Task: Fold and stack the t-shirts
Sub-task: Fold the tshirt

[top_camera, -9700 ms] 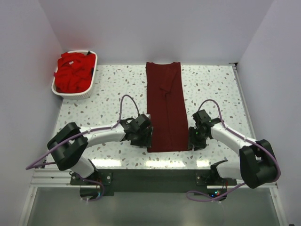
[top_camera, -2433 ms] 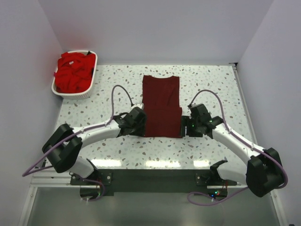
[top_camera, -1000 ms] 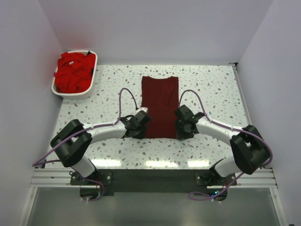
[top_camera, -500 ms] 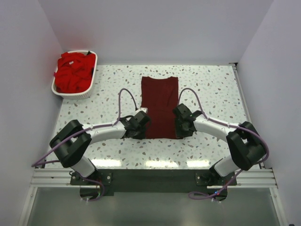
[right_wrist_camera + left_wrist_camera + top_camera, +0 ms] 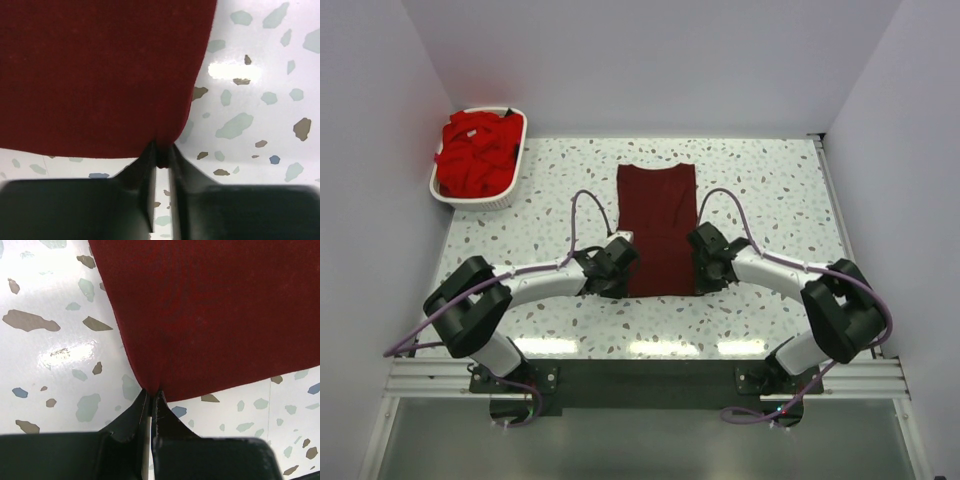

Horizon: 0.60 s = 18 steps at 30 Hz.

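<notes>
A dark maroon t-shirt (image 5: 658, 228) lies folded into a rectangle on the speckled table, mid-way across. My left gripper (image 5: 617, 268) sits at its near left corner, shut on that corner (image 5: 151, 388) of the cloth. My right gripper (image 5: 705, 265) sits at the near right corner, its jaws pinched on a small fold of the maroon cloth (image 5: 161, 152). Bright red t-shirts (image 5: 475, 152) lie heaped in the white basket at the far left.
The white slotted basket (image 5: 513, 178) stands at the table's far left corner by the left wall. Walls close in on both sides and behind. Speckled tabletop (image 5: 770, 195) shows on both sides of the maroon shirt.
Over the earlier frames the long maroon strip was folded to a shorter rectangle. In the last second my right gripper closed onto the near right corner; the shirt shifted slightly left.
</notes>
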### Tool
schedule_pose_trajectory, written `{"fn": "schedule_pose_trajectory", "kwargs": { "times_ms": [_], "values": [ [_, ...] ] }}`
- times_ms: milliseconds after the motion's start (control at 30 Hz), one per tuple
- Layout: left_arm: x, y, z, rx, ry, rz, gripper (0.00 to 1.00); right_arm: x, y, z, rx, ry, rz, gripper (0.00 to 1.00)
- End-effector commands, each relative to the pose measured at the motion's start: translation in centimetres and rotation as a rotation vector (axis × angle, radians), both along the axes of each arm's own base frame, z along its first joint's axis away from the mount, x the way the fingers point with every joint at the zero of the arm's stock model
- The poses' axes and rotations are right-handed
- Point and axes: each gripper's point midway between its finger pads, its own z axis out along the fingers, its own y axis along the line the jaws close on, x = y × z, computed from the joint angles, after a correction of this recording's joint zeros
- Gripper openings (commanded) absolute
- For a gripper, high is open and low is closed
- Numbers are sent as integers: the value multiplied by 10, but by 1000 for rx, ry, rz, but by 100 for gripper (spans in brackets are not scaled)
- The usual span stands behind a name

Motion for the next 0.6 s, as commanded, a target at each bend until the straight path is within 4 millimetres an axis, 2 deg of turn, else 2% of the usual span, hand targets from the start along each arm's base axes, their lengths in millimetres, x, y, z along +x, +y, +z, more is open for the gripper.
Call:
{"fn": "schedule_pose_trajectory", "kwargs": {
  "times_ms": [0,33,67,133,233,267,300,333,367,433,467,500,533,567],
  "values": [
    [-34,30,-17,105,122,-10,0,-41,-29,-29,-128,147,18,4],
    [-39,32,-16,102,132,-13,0,-44,-27,-22,-118,134,22,0],
    [-44,35,-15,103,147,-6,0,-53,-29,-18,-126,151,32,0],
    [-66,45,-10,116,187,-17,0,-79,-20,-14,-103,197,73,0],
    [-108,47,2,108,247,-70,0,-124,-17,2,-98,249,132,0],
    [-124,51,1,109,286,-70,0,-142,-21,13,-92,279,147,0],
    [-149,58,3,143,333,-110,0,-158,-18,20,-93,285,197,0],
    [-168,61,8,121,369,-128,0,-169,-17,27,-80,297,187,0],
    [-190,60,13,110,397,-130,0,-186,-24,35,-94,338,204,0],
    [-216,62,25,47,462,-138,0,-201,-17,57,-21,320,260,0],
    [-221,60,31,18,476,-118,0,-208,-22,65,-16,335,273,0],
    [-221,55,41,-34,465,-126,0,-204,-17,80,31,299,284,0],
    [-214,44,58,-72,425,-147,0,-204,-21,89,15,293,305,0],
    [-203,47,66,-57,393,-136,0,-196,-22,98,-2,258,315,0]
  ]
}}
